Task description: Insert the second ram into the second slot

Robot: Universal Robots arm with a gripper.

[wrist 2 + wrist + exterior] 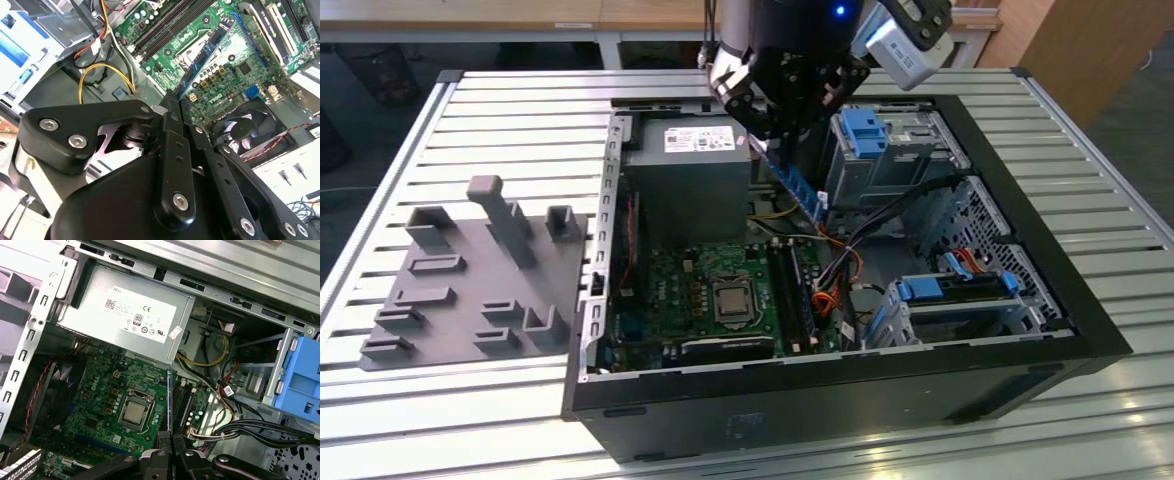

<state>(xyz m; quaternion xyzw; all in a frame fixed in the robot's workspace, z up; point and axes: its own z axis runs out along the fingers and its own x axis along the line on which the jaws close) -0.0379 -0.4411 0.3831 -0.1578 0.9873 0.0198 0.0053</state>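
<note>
Second ram [798, 190], upper centre of the exterior view: likely light, stiff, fragile; gripper [774, 138] clamps its top end, best held by bare edges.

The tabletop [520, 100] is ribbed bare metal, softly shiny. The computer case [854, 400] is matt black (its power supply [687, 190] plain grey metal, paper-labelled). The gripper [172, 97] is smooth, glossy black; the second ram [207, 52], blue-green circuit board; the holder block [454, 300], matt grey plastic.

A white printed label [140, 315] sits on the grey power supply [80, 305]; small white lettering marks the green motherboard [100, 405].
</note>
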